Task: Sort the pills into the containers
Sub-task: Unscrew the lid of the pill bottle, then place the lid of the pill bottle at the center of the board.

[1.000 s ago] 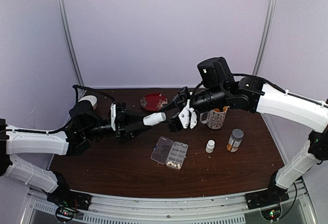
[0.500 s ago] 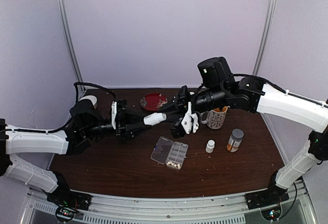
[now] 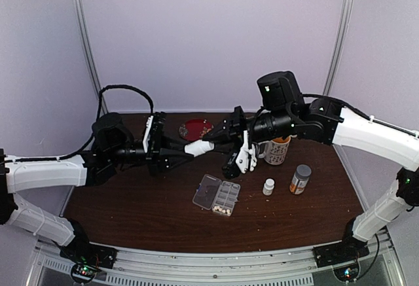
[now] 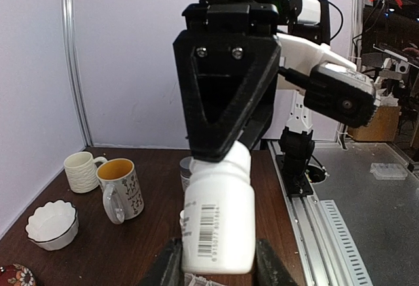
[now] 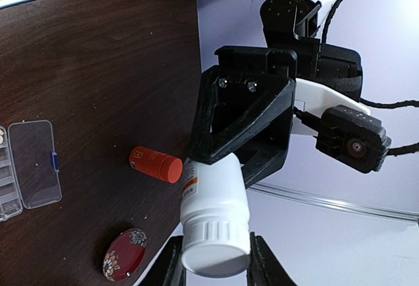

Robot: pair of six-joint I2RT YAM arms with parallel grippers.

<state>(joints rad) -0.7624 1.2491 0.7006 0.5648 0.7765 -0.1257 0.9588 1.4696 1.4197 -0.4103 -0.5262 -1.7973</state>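
Observation:
A white pill bottle (image 3: 198,146) hangs level above the table, held from both ends. My left gripper (image 4: 219,268) is shut on its body, barcode side facing the left wrist camera. My right gripper (image 5: 216,261) is shut on its ribbed white cap (image 5: 214,250). Below, on the table, lies the clear pill box (image 3: 223,197) with its lid (image 3: 206,190) folded open to the left. A few cream pills (image 3: 223,211) sit in the near cells of its containers. In the right wrist view the box (image 5: 29,163) shows at the left edge.
A red dish (image 3: 196,129) sits at the back. A patterned mug (image 3: 277,150), a small white bottle (image 3: 268,186) and a grey-capped orange bottle (image 3: 300,178) stand at the right. An orange bottle (image 5: 155,163) stands upright. A white mug (image 4: 82,171) and bowl (image 4: 51,224) also show.
My left wrist has risen a little, lifting its end of the bottle. The right gripper has turned slightly. Both grips are unchanged.

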